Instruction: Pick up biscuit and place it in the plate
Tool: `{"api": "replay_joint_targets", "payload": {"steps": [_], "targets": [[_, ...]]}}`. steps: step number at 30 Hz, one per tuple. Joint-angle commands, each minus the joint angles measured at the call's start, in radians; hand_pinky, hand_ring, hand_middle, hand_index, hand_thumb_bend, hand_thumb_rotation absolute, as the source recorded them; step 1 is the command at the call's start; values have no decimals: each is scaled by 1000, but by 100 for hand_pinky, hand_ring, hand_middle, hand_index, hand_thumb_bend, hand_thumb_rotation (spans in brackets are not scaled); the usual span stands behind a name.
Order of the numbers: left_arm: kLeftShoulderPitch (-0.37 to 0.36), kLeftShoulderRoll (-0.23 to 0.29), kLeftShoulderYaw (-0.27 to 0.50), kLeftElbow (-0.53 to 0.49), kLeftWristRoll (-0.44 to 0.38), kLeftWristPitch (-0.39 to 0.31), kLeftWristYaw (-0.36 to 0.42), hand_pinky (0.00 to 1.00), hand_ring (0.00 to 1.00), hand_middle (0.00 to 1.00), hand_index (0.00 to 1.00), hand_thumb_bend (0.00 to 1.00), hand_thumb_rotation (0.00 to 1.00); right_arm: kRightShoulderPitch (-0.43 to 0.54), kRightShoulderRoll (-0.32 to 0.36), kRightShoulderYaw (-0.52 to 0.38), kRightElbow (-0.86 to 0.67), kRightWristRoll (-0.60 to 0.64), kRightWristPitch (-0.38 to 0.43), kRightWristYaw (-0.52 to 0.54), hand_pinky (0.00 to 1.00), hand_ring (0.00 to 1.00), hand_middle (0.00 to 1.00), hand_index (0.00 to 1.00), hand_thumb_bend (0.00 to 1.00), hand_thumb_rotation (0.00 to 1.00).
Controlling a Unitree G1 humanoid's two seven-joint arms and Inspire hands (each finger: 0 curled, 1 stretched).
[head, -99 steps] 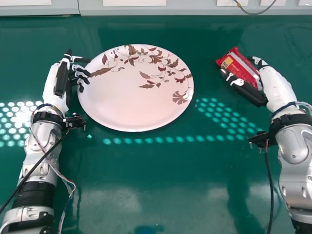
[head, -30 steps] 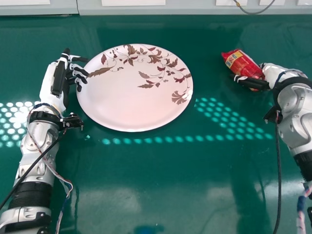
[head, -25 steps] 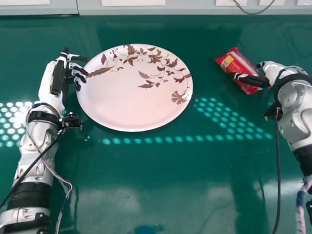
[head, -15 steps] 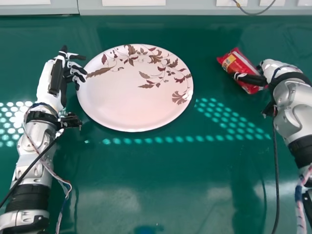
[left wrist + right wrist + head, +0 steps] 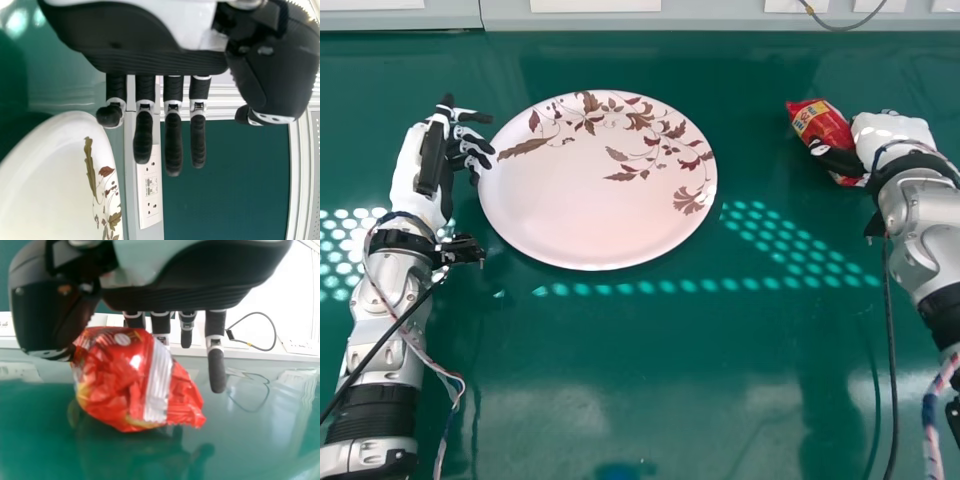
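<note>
Grip appears to be taken by the right hand (image 5: 892, 133), with the red biscuit packet (image 5: 120, 382) pinched between thumb and fingers, well apart from the plate (image 5: 585, 205); carrying and placing are left to be done. Beside the plate, the left hand (image 5: 432, 155) is held open. Some right fingertips are hidden behind the packet; whether it is lifted clear cannot be told.

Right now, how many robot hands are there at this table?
2: the left hand, by the left edge of the plate, and the right hand, around the red packet.
</note>
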Motion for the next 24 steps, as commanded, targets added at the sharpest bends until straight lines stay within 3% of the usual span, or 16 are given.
{"api": "replay_joint_targets", "payload": {"steps": [1,3,5,10,14,20,24], "targets": [[25,0,9,-25,-3,4,3,5,23,30,48,48,8,25,0,18,26,6,-20,11,36,42,54,65,52,0],[27,-2,11,-28,-7,5,3,5,23,30,48,49,8,20,-2,23,49,3,-45,-11,38,40,52,55,51,0],[27,-2,12,-23,-8,-4,0,5,22,30,48,49,8,15,-4,27,67,1,-63,-27,40,41,53,52,51,0],[29,-5,12,-22,-8,-7,2,5,22,29,48,49,8,27,-1,-9,39,35,-61,-55,38,40,52,53,51,0],[34,-9,10,-28,-8,-2,5,5,22,29,48,49,8,43,-25,-34,12,55,-106,-112,37,40,51,51,51,0],[41,-12,12,-33,-11,-2,5,5,22,30,48,48,8,85,-35,-71,-155,40,8,-80,32,39,49,55,51,0],[41,-9,12,-34,-10,3,3,5,22,30,48,49,8,128,-64,-109,-304,47,13,-49,29,40,49,56,50,0]]}}
